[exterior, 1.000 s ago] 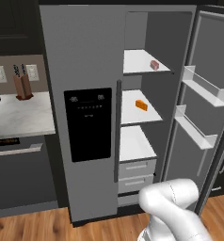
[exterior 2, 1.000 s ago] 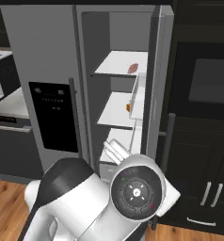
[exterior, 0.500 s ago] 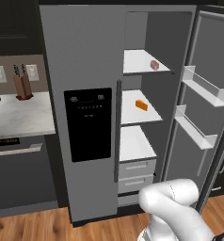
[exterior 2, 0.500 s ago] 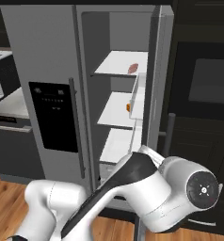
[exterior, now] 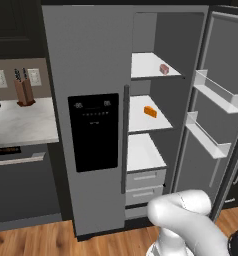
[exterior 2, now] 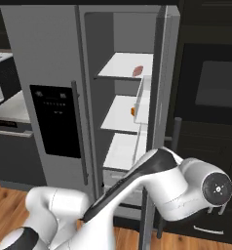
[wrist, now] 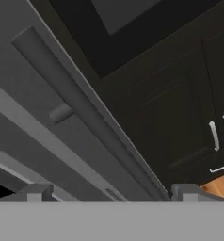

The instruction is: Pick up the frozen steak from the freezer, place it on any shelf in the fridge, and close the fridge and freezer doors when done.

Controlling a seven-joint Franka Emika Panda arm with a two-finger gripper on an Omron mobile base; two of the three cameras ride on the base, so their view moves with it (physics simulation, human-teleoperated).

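The frozen steak point(exterior: 164, 69) point(exterior 2: 137, 71) lies on the top white shelf point(exterior: 143, 65) of the fridge point(exterior: 183, 45), whose compartment stands open. The fridge door point(exterior: 226, 55) is swung out to the right. The freezer door point(exterior: 86, 60) with its black dispenser panel is shut and hides the freezer's inside. In the hand view my gripper point(wrist: 111, 195) is open and holds nothing. It faces the grey outer side of the fridge door, with its bar handle point(wrist: 76, 103) running slantwise through the view. My arm point(exterior 2: 152, 176) reaches low around that door's edge.
An orange wedge point(exterior: 150, 111) lies on the middle fridge shelf, with grey drawers point(exterior: 146, 182) below. Clear bins point(exterior: 218, 95) stick out from the open door. Black cabinets and a wall oven point(exterior 2: 210, 97) stand right of the door. A counter with a knife block point(exterior: 24, 90) is at the left.
My arm has swung to the right, around the edge of the open fridge door. The steak, the wedge and both doors have stayed as they were.
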